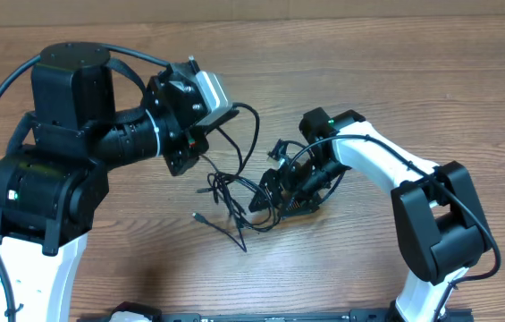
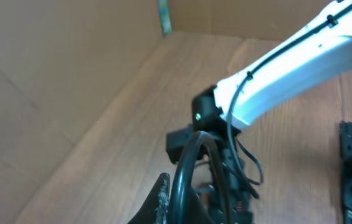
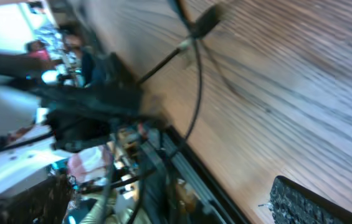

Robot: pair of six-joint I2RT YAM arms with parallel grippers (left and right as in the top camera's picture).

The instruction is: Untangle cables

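The cables (image 1: 234, 192) are thin black cords in a loose tangle at the table's middle, with a plug end (image 1: 198, 216) lying at the lower left. My left gripper (image 1: 191, 150) hangs above the tangle's left side and is shut on a strand that loops up past the wrist. In the left wrist view that strand (image 2: 185, 180) runs right beside the one visible finger (image 2: 162, 198). My right gripper (image 1: 279, 192) is low in the tangle's right side, fingers apart. The right wrist view is blurred; a cord with a plug (image 3: 202, 23) crosses it and both finger pads show.
The wooden table (image 1: 395, 72) stretches all round. The right arm's white link (image 2: 288, 62) crosses the left wrist view. A black rail (image 1: 324, 315) runs along the front edge. A cardboard wall (image 2: 51, 62) stands behind the table.
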